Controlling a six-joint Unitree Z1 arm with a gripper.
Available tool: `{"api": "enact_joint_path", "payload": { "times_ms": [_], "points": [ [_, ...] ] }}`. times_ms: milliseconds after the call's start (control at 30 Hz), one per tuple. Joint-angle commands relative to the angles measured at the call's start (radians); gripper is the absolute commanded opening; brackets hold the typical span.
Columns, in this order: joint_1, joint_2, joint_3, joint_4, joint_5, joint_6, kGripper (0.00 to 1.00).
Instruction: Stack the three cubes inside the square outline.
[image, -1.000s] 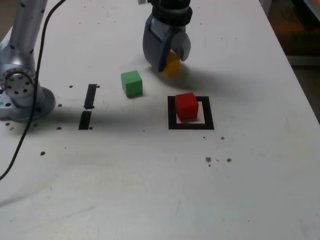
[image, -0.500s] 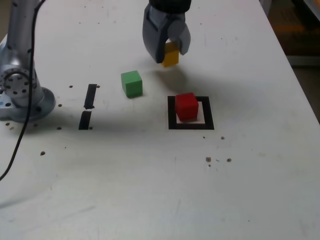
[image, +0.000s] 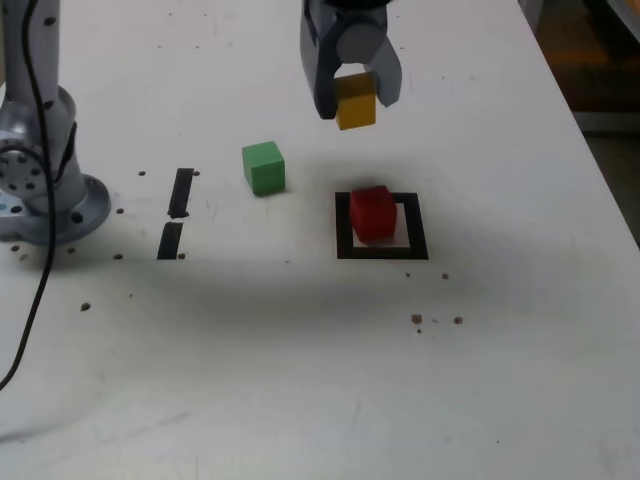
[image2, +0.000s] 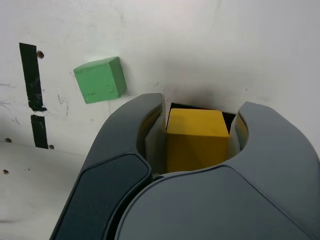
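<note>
Gripper pinches yellow cube between its jaws, held in air, up-view of red cube in square outline.

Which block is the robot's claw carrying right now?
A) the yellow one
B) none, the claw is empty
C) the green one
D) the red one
A: the yellow cube sits clamped between the jaws of the gripper above the table, while the green cube lies on the table and the red cube rests inside the square outline.
</note>
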Motion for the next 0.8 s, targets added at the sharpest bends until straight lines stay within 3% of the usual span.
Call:
{"api": "enact_joint_path", "payload": {
  "times_ms": [0,367,767],
  "points": [
    [-0.042,-0.003,0.005,0.004,-0.003,-0.002,0.28],
    [-0.148,0.004,0.006,-0.001,-0.034,-0.055,0.29],
    [-0.151,0.029,0.029,-0.028,-0.054,-0.067,0.42]
  ]
}}
